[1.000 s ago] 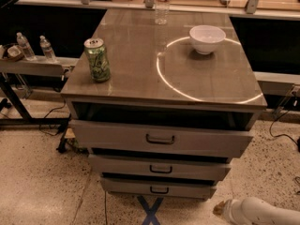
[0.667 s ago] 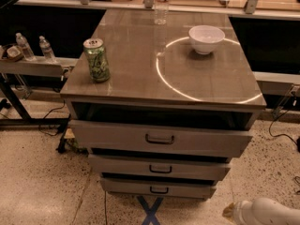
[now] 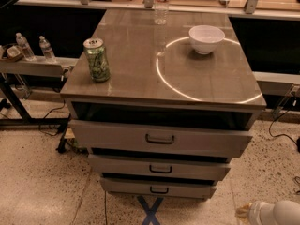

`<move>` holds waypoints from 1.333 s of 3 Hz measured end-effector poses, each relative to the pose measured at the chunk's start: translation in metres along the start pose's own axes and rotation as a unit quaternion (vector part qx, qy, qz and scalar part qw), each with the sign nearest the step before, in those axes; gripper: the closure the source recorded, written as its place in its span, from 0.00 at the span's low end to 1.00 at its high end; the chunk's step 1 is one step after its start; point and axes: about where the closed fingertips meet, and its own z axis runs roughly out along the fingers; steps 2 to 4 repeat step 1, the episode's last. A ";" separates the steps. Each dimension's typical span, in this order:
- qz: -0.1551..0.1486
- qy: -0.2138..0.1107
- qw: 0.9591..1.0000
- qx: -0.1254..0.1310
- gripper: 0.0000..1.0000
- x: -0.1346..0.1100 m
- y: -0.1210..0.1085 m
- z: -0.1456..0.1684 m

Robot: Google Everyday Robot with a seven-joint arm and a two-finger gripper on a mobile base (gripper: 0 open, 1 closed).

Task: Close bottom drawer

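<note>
- The bench [image 3: 122, 90] is a grey metal cabinet with a flat top and three drawers stacked in its front face.
- The bottom drawer [image 3: 123, 185] sits lowest, just above the floor, under the bench's front edge. It has the narrowest front panel and a small dark bar handle [image 3: 159, 190] at its centre.
- A dark gap shows above that panel, so the bottom drawer is not shut.
- The middle drawer [image 3: 117, 165] and the top drawer [image 3: 112, 135] also show dark gaps above their fronts. The top one is the widest, with the largest handle.
- The gripper [image 3: 255, 213] is down near the floor, off the bench's front right corner and well apart from the bottom drawer. Only a pale, rounded end of it shows at the bottom right of the view, touching nothing that I can see. Whether it is open or closed, I cannot tell.
- A green can [image 3: 96, 60] stands upright near the left edge of the bench top.
- A white bowl [image 3: 206, 38] sits toward the far right corner, on a thin white ring [image 3: 158, 74] that marks the top.
- A clear bottle [image 3: 161, 3] stands at the far edge.
- A blue X of tape [image 3: 150, 210] lies on the speckled floor just before the bottom drawer.
</note>
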 end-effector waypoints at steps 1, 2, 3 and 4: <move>0.000 -0.001 1.000 -0.002 0.64 -0.001 0.001 0.001; 0.000 -0.001 1.000 -0.002 0.64 -0.001 0.001 0.001; 0.000 -0.001 1.000 -0.002 0.64 -0.001 0.001 0.001; 0.000 -0.001 1.000 -0.002 0.64 -0.001 0.001 0.001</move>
